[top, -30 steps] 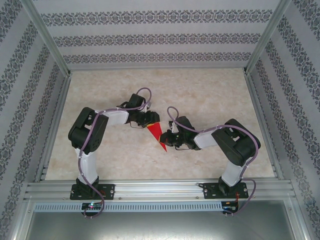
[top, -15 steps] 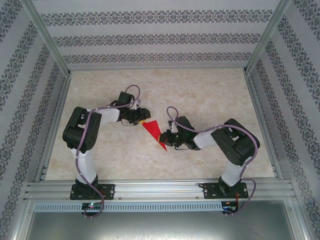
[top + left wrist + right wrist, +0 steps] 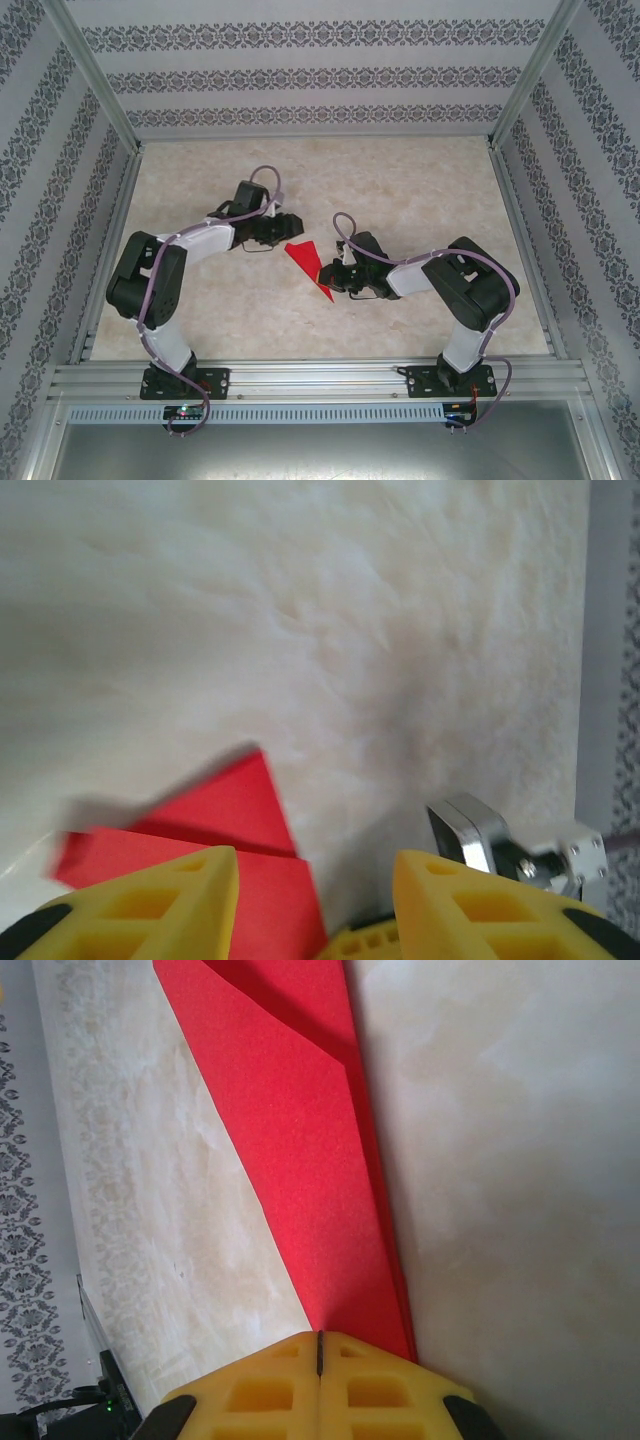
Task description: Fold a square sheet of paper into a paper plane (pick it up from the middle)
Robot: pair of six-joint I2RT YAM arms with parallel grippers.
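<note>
The red paper plane (image 3: 308,266) lies flat on the table as a long creased triangle, wide end at the upper left, tip toward the near right. My right gripper (image 3: 336,278) is shut, its yellow fingertips (image 3: 350,1370) resting on top of the narrow part of the paper plane (image 3: 300,1140), not clamping it. My left gripper (image 3: 290,226) is open just left of the wide end and holds nothing. In the left wrist view the paper plane (image 3: 220,815) lies low between and under the yellow fingers (image 3: 170,900) of that gripper (image 3: 315,880).
The marble-patterned table top (image 3: 400,190) is ringed by an aluminium frame (image 3: 320,380) and patterned walls. A metal bracket (image 3: 470,830) on the right arm sits close beyond my left gripper's right finger.
The left arm has pulled back to the left, off the paper's wide end, which now lies flat. The right gripper and the paper's narrow part have stayed put.
</note>
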